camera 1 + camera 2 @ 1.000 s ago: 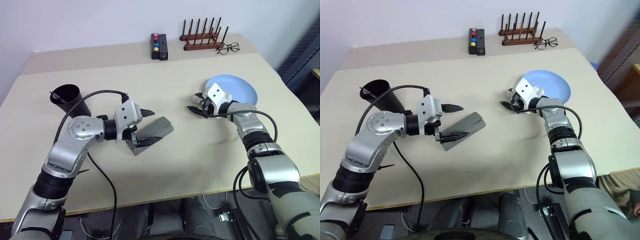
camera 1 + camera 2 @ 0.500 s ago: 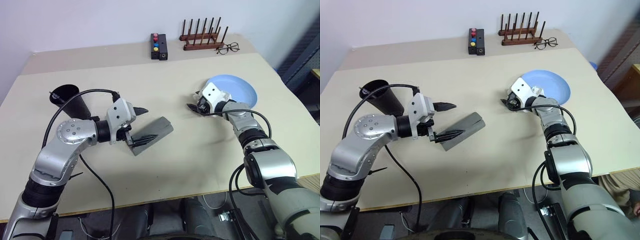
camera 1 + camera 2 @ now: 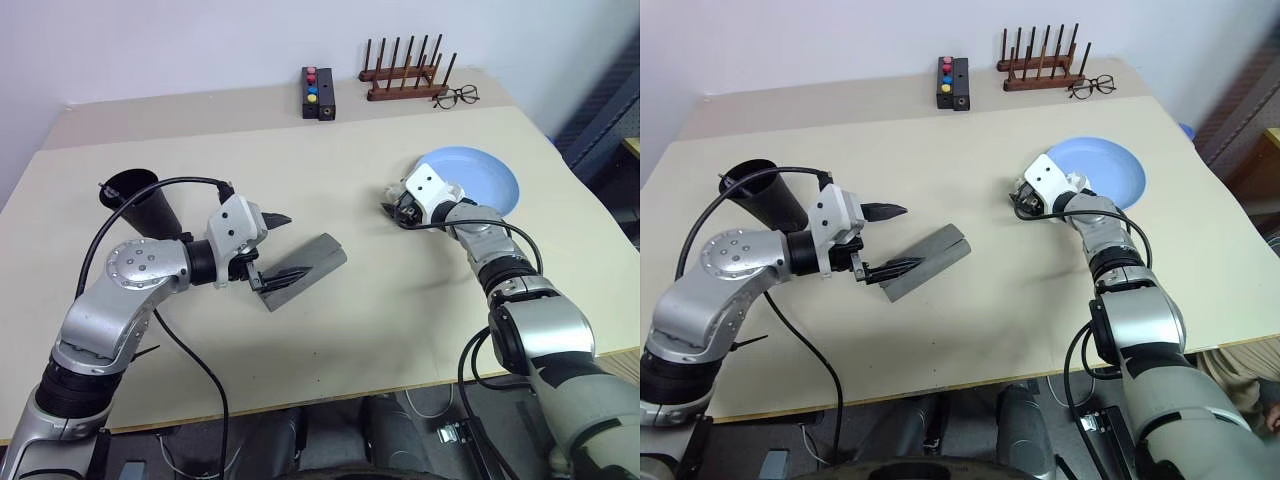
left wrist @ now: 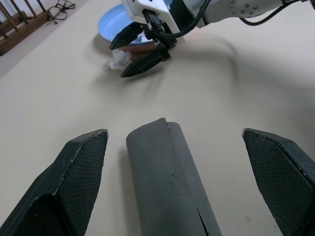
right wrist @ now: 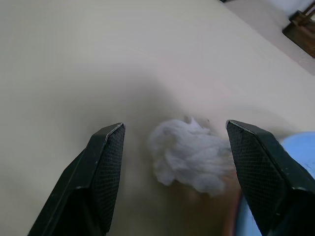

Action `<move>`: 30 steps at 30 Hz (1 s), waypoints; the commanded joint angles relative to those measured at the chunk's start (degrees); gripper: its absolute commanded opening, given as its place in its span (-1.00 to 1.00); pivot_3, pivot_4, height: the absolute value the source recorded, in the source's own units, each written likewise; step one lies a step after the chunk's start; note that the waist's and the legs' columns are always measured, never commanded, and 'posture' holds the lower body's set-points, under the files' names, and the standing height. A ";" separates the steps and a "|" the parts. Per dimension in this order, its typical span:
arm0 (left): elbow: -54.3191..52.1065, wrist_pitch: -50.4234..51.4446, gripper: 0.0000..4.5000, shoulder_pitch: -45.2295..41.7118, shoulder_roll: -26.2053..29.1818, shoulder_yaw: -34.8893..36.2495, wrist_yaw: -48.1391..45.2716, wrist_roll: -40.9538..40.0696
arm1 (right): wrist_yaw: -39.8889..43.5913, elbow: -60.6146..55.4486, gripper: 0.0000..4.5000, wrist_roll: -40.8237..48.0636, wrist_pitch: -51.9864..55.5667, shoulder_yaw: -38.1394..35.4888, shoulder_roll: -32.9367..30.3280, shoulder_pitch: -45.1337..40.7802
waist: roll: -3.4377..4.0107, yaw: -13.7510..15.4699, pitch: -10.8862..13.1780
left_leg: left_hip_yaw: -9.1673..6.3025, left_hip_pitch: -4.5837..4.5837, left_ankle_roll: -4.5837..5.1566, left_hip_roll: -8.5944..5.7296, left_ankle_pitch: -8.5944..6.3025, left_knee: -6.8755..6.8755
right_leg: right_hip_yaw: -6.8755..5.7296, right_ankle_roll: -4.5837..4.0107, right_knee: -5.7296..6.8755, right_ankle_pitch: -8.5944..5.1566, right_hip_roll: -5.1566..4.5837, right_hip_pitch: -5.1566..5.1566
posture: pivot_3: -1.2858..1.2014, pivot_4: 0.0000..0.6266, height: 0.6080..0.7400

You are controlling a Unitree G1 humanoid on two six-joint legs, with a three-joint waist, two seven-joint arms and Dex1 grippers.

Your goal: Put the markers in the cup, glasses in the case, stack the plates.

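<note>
Fingers of your left gripper [image 4: 177, 182] stand spread wide and hold nothing; the closed grey case [image 4: 170, 184] lies on the table [image 3: 380, 300] in the gap between them, pointing away along the line of the fingers, and I cannot tell whether either finger touches its sides. Behind that arm, the black cup [image 3: 140, 200] stands near the table's left edge with a thin stick showing at its rim.

Your right gripper [image 5: 177, 167] is also parted and empty. A small white crumpled wad [image 5: 189, 156] sits on the table just past its fingertips, in line with the gap between them. Just beyond the wad, toward the right-hand finger [image 5: 261, 167], you have the rim of the light blue plate [image 3: 485, 180], and in the left wrist view a salmon pink plate [image 4: 140, 47] shows under the blue one's near edge.

Well beyond both sets of fingers, along the far edge of the table, you can see a black button box [image 3: 318, 92], a wooden peg rack [image 3: 405, 75] and wire-framed spectacles [image 3: 457, 96].
</note>
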 commanded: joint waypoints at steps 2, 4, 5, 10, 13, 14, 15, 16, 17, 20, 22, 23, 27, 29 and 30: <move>-2.61 0.26 1.00 -0.05 0.92 1.74 0.38 -1.17 | -0.92 0.08 0.25 -0.72 0.30 0.08 -0.92 -1.83 | 0.00 0.00 0.00 | 0.00 0.00 0.00 0.00 0.00 0.00 | 0.00 0.00 0.00 0.00 0.00 0.00 | 0.03 -0.52 1.00; -2.82 0.45 1.00 -0.11 1.04 1.78 0.55 -1.36 | -0.53 0.14 -0.10 -0.77 0.56 0.04 -0.87 -1.85 | 0.00 0.00 0.00 | 0.00 0.00 0.00 0.00 0.00 0.00 | 0.00 0.00 0.00 0.00 0.00 0.00 | 0.03 -0.52 1.00; -2.86 0.49 1.00 -0.14 1.08 1.75 0.64 -1.41 | -0.43 0.12 -0.32 -0.73 0.61 -0.02 -0.85 -1.86 | 0.00 0.00 0.00 | 0.00 0.00 0.00 0.00 0.00 0.00 | 0.00 0.00 0.00 0.00 0.00 0.00 | 0.03 -0.52 1.00; -2.81 0.45 1.00 -0.16 1.44 1.75 0.76 -1.57 | 0.79 -0.16 -0.99 -0.76 0.49 -0.10 -0.76 -1.78 | 0.00 0.01 0.00 | 0.00 0.00 0.00 0.00 0.00 0.00 | 0.00 0.00 0.00 0.00 0.00 0.00 | 0.03 -0.52 1.00; -2.58 0.32 1.00 -0.31 1.46 1.72 0.81 -1.52 | 1.26 -0.39 -0.99 -0.64 0.44 -0.23 -0.83 -1.93 | 0.00 0.00 0.00 | 0.00 0.00 0.00 0.00 0.00 -0.01 | 0.00 0.00 0.00 0.00 0.01 0.00 | 0.03 -0.52 1.00; -2.60 0.30 1.00 -0.29 1.44 1.70 0.85 -1.55 | 1.48 -0.53 -0.99 -0.49 0.39 -0.34 -0.85 -2.03 | 0.00 0.00 0.00 | 0.00 0.00 0.00 0.00 0.00 0.00 | 0.00 0.00 0.00 0.00 0.01 0.00 | 0.03 -0.52 1.00; -2.54 0.24 1.00 -0.32 1.40 1.62 0.87 -1.51 | 1.69 -0.65 -0.99 -0.38 0.41 -0.44 -0.90 -2.20 | 0.00 0.00 0.00 | 0.00 0.00 0.00 0.00 0.00 0.00 | 0.01 0.00 0.00 0.00 0.01 0.00 | 0.03 -0.52 1.00; -2.42 0.14 1.00 -0.35 1.36 1.55 0.87 -1.45 | 1.81 -0.75 -0.99 -0.35 0.34 -0.48 -0.96 -2.34 | 0.00 0.00 0.00 | 0.00 0.00 0.00 0.00 0.00 -0.01 | 0.00 0.00 0.00 0.00 0.00 0.00 | 0.03 -0.52 1.00; -2.33 0.07 1.00 -0.39 1.32 1.50 0.86 -1.43 | 1.86 -0.83 -0.99 -0.35 0.18 -0.50 -1.03 -2.43 | 0.00 0.00 0.00 | 0.00 0.00 0.00 0.00 0.00 0.00 | 0.00 0.00 0.00 0.00 0.01 0.00 | 0.03 -0.52 1.00; -1.92 -0.16 1.00 -0.52 1.14 1.39 0.84 -1.34 | 1.89 -1.39 -0.99 -0.03 -0.23 -0.86 -1.35 -2.96 | 0.00 0.00 0.00 | 0.00 0.00 0.00 0.00 0.00 -0.01 | 0.00 0.00 0.00 0.00 0.01 0.00 | 0.03 -0.52 1.00; -1.62 -0.37 1.00 -0.60 1.03 1.27 0.82 -1.22 | 1.97 -1.75 -0.99 0.26 -0.46 -1.17 -1.65 -3.36 | 0.00 0.00 0.00 | 0.00 0.00 0.00 0.00 0.00 -0.01 | 0.01 0.00 0.00 0.00 0.00 0.00 | 0.03 -0.52 1.00; -1.56 -0.46 1.00 -0.63 0.96 1.22 0.84 -1.20 | 1.92 -2.09 -0.99 0.42 -0.72 -1.35 -1.98 -3.64 | 0.00 0.01 0.00 | 0.00 0.00 0.00 0.00 0.00 -0.01 | 0.00 0.00 0.00 0.00 0.00 0.00 | 0.03 -0.52 1.00; -1.36 -0.70 1.00 -0.74 0.71 1.00 0.86 -1.11 | 1.81 -3.33 -0.99 1.54 -1.29 -2.42 -3.54 -5.07 | 0.02 0.01 0.01 | 0.00 0.00 0.00 0.00 0.00 -0.01 | 0.01 0.00 0.00 0.00 0.00 0.00 | 0.03 -0.52 1.00; -1.20 -0.80 1.00 -0.83 0.61 0.91 0.83 -1.06 | 1.79 -3.73 -0.99 1.97 -1.49 -2.86 -4.36 -5.77 | 0.02 0.00 0.01 | 0.00 0.00 0.00 0.00 0.00 -0.01 | 0.01 0.00 0.00 0.00 0.01 0.00 | 0.03 -0.52 1.00; -1.12 -0.84 1.00 -0.87 0.53 0.85 0.81 -1.05 | 1.75 -4.06 -0.99 2.17 -1.56 -3.12 -4.97 -6.22 | 0.02 0.01 0.01 | 0.00 0.00 0.00 0.00 0.00 -0.02 | 0.01 0.00 -0.01 0.00 0.01 0.00 | 0.03 -0.52 1.00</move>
